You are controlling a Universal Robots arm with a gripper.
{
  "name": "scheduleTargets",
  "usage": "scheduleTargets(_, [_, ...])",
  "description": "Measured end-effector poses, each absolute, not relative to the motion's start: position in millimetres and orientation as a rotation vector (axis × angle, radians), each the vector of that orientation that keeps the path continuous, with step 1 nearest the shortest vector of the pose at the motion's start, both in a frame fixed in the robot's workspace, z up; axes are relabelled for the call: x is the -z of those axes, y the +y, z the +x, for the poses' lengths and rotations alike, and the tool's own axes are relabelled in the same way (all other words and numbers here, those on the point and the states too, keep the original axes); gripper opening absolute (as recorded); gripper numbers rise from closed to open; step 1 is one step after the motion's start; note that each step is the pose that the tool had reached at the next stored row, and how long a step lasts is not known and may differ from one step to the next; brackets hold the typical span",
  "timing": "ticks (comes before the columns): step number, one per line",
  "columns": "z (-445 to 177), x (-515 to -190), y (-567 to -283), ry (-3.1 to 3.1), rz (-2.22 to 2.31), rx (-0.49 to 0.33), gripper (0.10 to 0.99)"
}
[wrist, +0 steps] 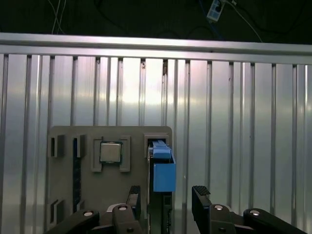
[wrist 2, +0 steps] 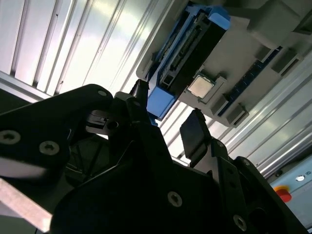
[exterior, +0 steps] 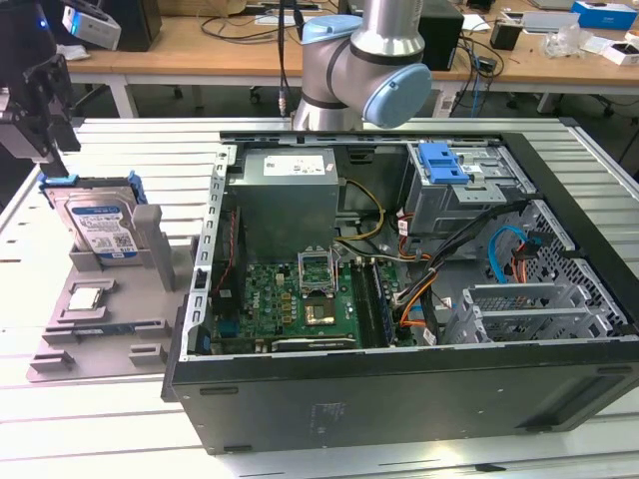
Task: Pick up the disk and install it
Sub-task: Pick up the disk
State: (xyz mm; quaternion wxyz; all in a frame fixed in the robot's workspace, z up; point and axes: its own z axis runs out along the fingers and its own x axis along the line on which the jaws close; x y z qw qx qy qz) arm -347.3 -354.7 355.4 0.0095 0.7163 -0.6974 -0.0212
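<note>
exterior view: disk [exterior: 100, 228] stands on edge in the grey holder [exterior: 70, 344], not yet picked. gripper [exterior: 50, 150] hovers just above the holder, fingers [wrist: 200, 194] apart and empty. pick-up and installation remain outstanding.

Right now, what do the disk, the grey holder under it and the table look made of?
The disk: silvery metal casing with a glossy paper-like label; its rails look like matte blue plastic. The grey holder: uniform dull grey, probably plastic, possibly printed. The table: ribbed, bright-reflecting slats, likely aluminium.
</note>
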Motion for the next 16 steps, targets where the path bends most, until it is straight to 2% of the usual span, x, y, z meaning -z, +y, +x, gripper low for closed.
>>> scheduleTargets(16, [-347.3, -339.7, -354.7, -2.178, 2.237, 0.066, 0.541])
